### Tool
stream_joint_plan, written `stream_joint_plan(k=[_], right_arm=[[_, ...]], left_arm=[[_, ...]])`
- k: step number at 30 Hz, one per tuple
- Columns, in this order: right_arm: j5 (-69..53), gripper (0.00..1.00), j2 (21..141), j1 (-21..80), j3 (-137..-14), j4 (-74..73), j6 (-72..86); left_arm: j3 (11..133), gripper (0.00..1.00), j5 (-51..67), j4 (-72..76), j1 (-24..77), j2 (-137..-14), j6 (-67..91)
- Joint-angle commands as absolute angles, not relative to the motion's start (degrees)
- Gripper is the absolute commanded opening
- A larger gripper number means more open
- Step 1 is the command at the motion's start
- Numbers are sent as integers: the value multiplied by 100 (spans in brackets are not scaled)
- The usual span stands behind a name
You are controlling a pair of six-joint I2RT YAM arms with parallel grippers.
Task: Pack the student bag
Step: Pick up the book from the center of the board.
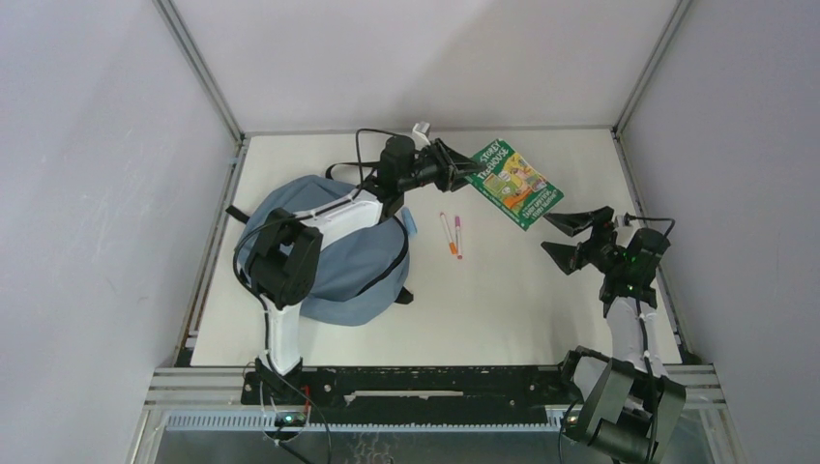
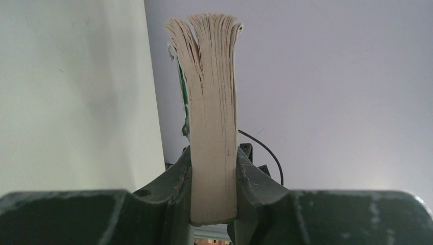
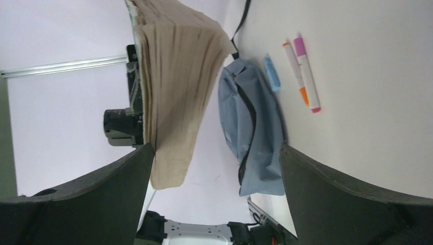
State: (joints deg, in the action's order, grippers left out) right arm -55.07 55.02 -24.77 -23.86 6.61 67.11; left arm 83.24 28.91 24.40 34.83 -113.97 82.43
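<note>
The slate-blue student bag [image 1: 338, 266] lies at the left of the table, partly under my left arm; it also shows in the right wrist view [image 3: 255, 132]. My left gripper [image 1: 462, 169] is shut on a green-covered book [image 1: 512, 184] and holds it above the table at the back. In the left wrist view the book's page edges [image 2: 212, 117] stand clamped between the jaws of my left gripper [image 2: 213, 184]. My right gripper [image 1: 572, 238] is open and empty, just right of and below the book; the book's pages [image 3: 171, 87] hang before my right gripper [image 3: 214, 168].
An orange-tipped marker [image 1: 448, 233] and a pink-tipped marker [image 1: 458, 236] lie side by side mid-table. A small light-blue item [image 1: 410, 222] lies by the bag's right edge. Grey walls close the table at the back and sides.
</note>
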Motion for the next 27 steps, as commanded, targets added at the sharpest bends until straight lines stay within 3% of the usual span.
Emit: stream_joint_plan(k=[1,12,27], right_arm=[[-5687,100,5393,-2394,-2348,1729,7473],[-5614,100,5747,-1903,-2339,3340,8471],[-5301,100,5765,-1778,-2338,3514,8561]], left_arm=[[8341,0,3113,3233,3506,-11095,8589],[8053,0,3177,3659,3502,-11031,8839],[7713,0,3226,4079,3498,-10778,9085]])
